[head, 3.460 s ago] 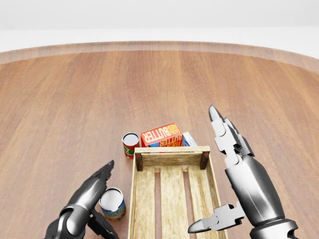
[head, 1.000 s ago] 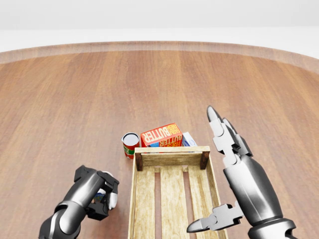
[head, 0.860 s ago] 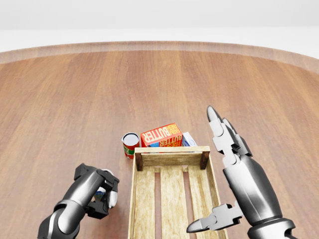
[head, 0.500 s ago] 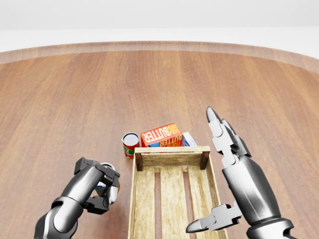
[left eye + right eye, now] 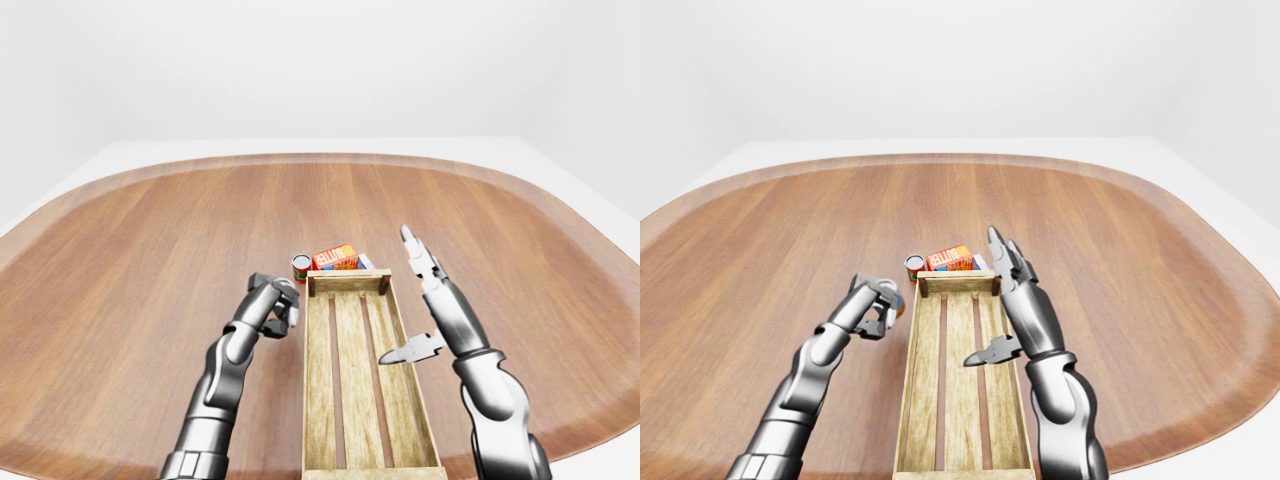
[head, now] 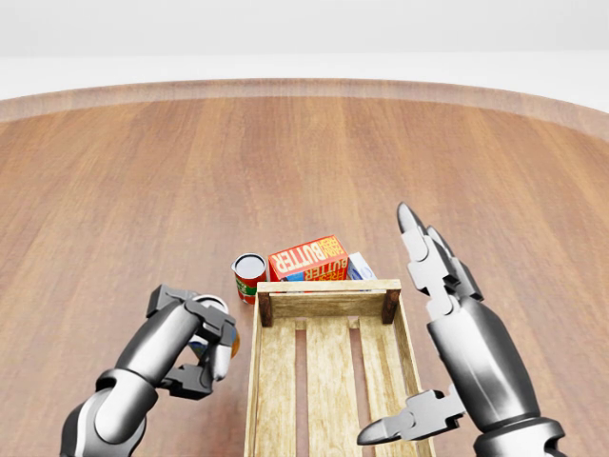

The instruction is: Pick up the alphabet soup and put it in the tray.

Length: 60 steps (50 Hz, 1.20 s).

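The alphabet soup can (image 6: 213, 308) is in my left hand (image 6: 205, 338), whose fingers are shut round it; only its silver rim and a strip of orange label show. Hand and can hang left of the wooden tray (image 6: 328, 286), close to its left rail near the upper corner in the head view. The slatted tray holds nothing. My right hand (image 6: 404, 328) is open over the tray's right rail, fingers stretched toward the top of the view and thumb out over the slats.
A red and green can (image 6: 249, 276), a red butter box (image 6: 307, 257) and a small blue and white box (image 6: 362, 266) stand against the tray's upper end. The round wooden table (image 6: 143, 190) spreads wide on all sides.
My left hand has closed round the can and carried it up the view, off the table, toward the tray's upper left corner. The right hand has barely moved.
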{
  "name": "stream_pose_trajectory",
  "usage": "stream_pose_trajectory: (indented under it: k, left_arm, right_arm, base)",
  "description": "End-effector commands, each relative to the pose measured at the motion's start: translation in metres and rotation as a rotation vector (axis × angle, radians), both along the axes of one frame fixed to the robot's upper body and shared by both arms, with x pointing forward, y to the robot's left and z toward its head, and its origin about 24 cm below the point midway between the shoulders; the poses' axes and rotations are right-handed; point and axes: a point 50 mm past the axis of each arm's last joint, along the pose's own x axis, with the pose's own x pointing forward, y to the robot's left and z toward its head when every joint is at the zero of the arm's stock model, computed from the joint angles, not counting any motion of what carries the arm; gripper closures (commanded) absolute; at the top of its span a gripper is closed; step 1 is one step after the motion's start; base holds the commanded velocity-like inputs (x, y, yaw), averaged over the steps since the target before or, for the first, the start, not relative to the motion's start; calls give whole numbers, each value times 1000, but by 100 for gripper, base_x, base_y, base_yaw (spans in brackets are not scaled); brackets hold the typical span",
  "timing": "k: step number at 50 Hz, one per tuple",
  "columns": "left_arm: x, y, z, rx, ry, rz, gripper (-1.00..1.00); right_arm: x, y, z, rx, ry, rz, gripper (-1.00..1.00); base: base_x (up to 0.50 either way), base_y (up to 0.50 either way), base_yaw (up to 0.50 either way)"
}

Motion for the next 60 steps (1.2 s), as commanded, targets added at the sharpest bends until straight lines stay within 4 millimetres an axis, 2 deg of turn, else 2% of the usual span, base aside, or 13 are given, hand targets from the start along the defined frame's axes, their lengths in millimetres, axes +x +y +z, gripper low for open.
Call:
stream_pose_trajectory:
  k: [1,26,60]
  left_arm:
    - [-2,-4,17,-39,-53,-13,94]
    - [-12,-7,56,-78,-125,-34,92]
    - [-29,-32,86,-97,-209,-142,91]
  right_arm:
    - [-1,0,1,-2,-3,-1,-98]
    - [0,1,-1,-1,4,1,-98]
    - [0,1,-1,2,3,1,-98]
  base:
    - [0,0,0]
    - [0,0,0]
    - [0,0,0]
